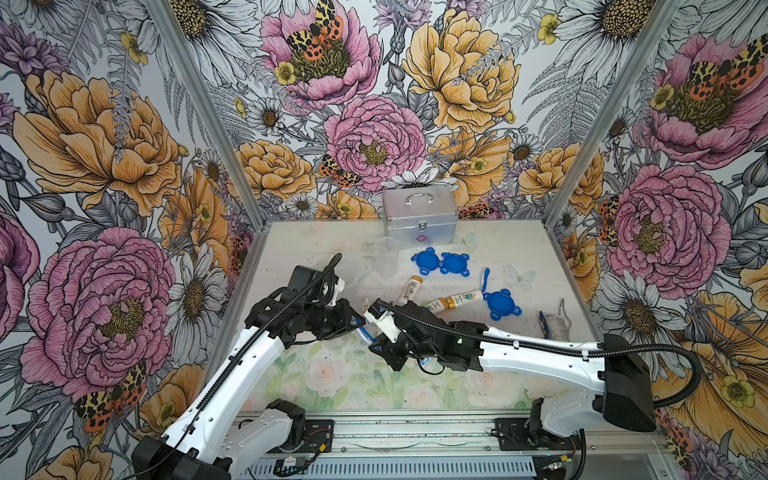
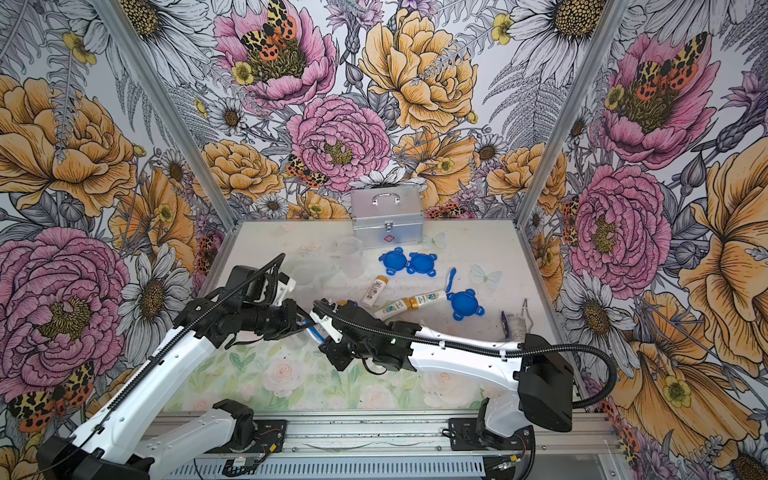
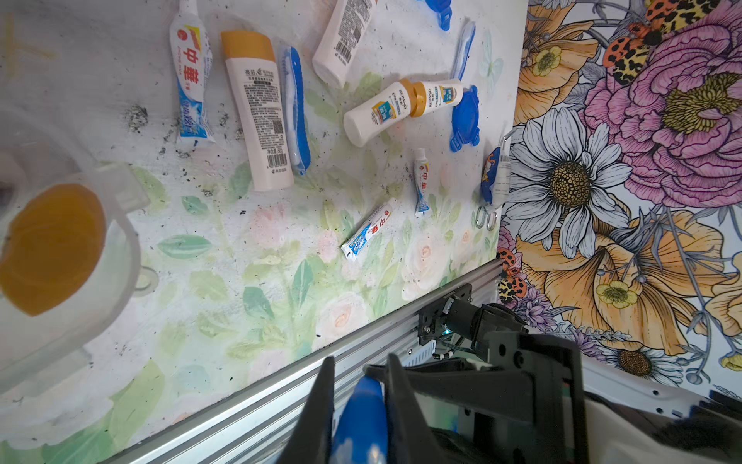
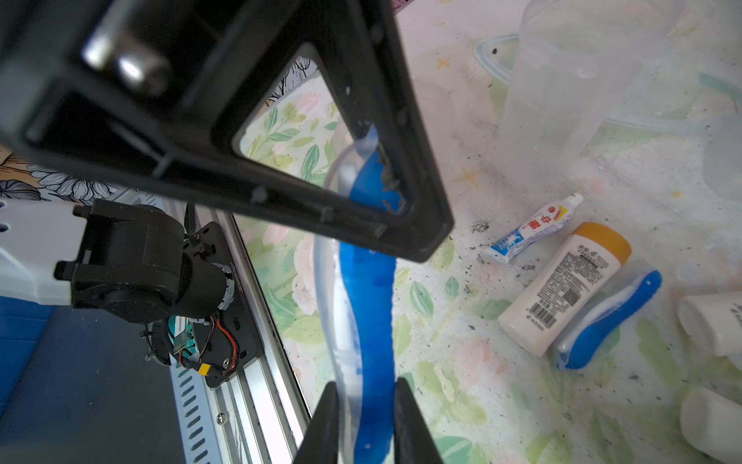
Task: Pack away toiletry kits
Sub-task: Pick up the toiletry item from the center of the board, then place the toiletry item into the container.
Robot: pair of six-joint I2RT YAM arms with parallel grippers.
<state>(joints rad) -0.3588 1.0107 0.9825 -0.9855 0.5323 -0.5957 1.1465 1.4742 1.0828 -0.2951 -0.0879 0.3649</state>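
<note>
one clear cup point(image 3: 122, 241) is holding a bottle, its orange cap point(image 3: 52, 249) showing, and the silver case point(image 1: 419, 220) at the back is sitting shut. i'm counting three blue lids point(image 1: 424, 261), three tubes point(image 3: 190, 76) reading 中华 in red, and four loose bottles point(image 3: 257, 112), two showing barcodes. left gripper point(image 3: 360, 361) and right gripper point(image 4: 366, 385) are both pinching one wrapped toothbrush point(image 4: 369, 305) between narrow fingers, mid-table between the arms. two more toothbrushes point(image 3: 295, 108) are lying among the bottles.
</note>
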